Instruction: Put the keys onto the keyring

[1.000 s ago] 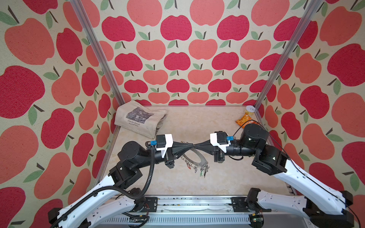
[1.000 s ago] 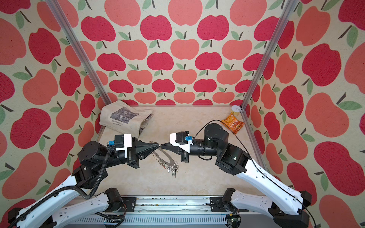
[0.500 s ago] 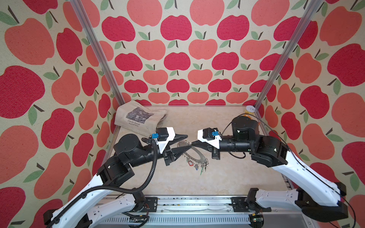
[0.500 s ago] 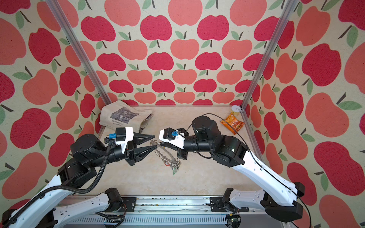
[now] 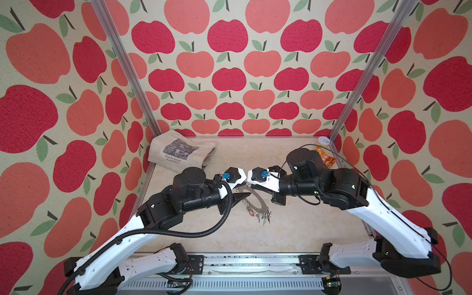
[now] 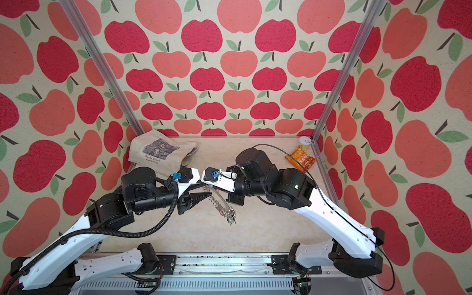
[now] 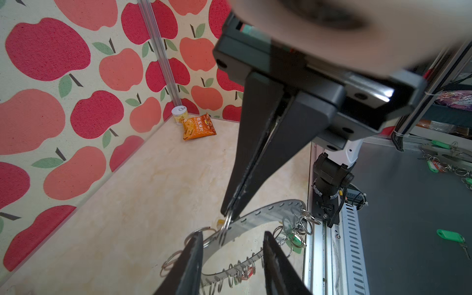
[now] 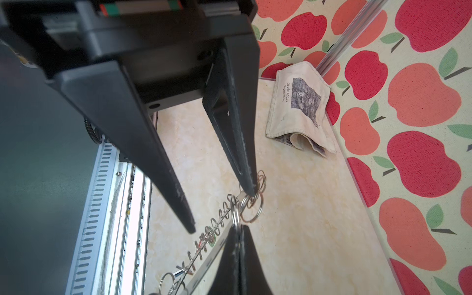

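Fingers of left gripper [image 7: 232, 233]: sitting spread at keyring [image 7: 265, 215] edge, lower middle
Right gripper [image 7: 228, 213] fingers [image 7: 255, 153]: pressing together, pinching its loop [image 7: 225, 226]

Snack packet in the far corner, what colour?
The snack packet is orange; best in the left wrist view.

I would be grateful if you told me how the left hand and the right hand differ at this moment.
The left hand is open, fingers apart; the right hand is shut, fingers pressed together. The right hand pinches a wire loop on the keyring; the left hand grips nothing, its fingers apparently straddling the keyring's rim. Both have black tapered fingers and point toward each other over the keyring.
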{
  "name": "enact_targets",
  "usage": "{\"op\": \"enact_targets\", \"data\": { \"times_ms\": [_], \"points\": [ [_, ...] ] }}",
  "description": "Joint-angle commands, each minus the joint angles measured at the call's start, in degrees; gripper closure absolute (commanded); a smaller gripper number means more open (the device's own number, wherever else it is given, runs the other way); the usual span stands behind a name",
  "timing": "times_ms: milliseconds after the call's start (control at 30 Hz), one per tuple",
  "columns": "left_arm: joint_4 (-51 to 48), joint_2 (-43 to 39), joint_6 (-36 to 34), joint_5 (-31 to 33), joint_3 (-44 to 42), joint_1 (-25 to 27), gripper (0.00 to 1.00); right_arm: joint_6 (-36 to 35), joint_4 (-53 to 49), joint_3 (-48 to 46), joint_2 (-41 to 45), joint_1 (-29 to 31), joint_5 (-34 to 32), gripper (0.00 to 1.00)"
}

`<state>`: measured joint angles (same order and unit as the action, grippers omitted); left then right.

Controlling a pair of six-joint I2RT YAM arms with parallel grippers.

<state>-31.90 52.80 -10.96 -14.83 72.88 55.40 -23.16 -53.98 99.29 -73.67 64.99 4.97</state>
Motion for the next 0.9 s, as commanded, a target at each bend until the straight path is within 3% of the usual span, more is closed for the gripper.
{"op": "enact_targets", "data": {
  "times_ms": [0,867],
  "points": [
    [-0.2,-0.63,-1.85,1.39,1.93,0.65,0.6,-1.08,-0.78,2.44,-0.14,0.71,-0.84,1.0],
    [3.16,0.38,-2.85,0.02,-0.27,1.73,0.8,-1.38,0.35,2.6,0.34,2.13,0.14,1.0]
  ]
}}
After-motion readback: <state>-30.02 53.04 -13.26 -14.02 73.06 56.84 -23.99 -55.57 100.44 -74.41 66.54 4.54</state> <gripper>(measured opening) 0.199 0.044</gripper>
